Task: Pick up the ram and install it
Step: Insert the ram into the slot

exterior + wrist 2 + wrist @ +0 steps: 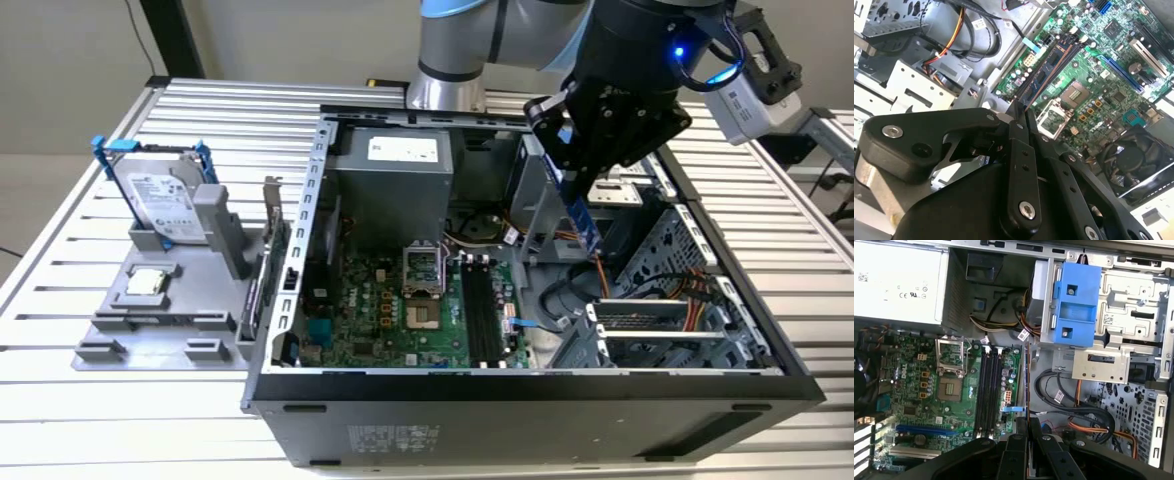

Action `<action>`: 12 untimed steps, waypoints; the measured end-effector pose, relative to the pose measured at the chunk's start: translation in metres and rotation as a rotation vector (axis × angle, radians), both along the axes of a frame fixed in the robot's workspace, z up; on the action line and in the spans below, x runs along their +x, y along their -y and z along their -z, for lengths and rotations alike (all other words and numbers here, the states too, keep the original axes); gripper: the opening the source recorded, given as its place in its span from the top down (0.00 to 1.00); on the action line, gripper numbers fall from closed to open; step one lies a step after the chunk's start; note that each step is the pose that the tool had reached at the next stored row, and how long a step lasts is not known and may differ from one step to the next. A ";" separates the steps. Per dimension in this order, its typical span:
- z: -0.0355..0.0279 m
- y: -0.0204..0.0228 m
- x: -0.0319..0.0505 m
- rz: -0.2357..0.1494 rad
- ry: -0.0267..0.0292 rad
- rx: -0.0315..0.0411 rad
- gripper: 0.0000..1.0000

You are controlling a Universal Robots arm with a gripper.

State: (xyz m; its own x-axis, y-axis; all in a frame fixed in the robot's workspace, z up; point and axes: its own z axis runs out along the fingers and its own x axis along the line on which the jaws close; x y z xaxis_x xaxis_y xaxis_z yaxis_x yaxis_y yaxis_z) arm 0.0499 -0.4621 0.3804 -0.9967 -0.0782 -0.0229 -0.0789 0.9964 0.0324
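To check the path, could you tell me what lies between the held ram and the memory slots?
In the first wrist view, only a strip of motherboard with small connectors separates ram from slots.

Exterior view: high, oblique, whole open case [534,410]. Both wrist views: close, down past pincer [1028,424] onto motherboard [914,385].

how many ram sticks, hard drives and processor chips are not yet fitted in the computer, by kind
ram stick: 1, held in the gripper
hard drive: 1, on the grey stand
processor chip: 1, on the grey stand
total: 3
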 end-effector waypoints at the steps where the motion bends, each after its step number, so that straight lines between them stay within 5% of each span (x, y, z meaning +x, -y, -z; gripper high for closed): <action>1: 0.0000 0.0000 0.0000 0.000 0.0000 0.0000 1.00; 12: 0.0005 0.0000 0.0000 0.000 0.0000 0.0001 1.00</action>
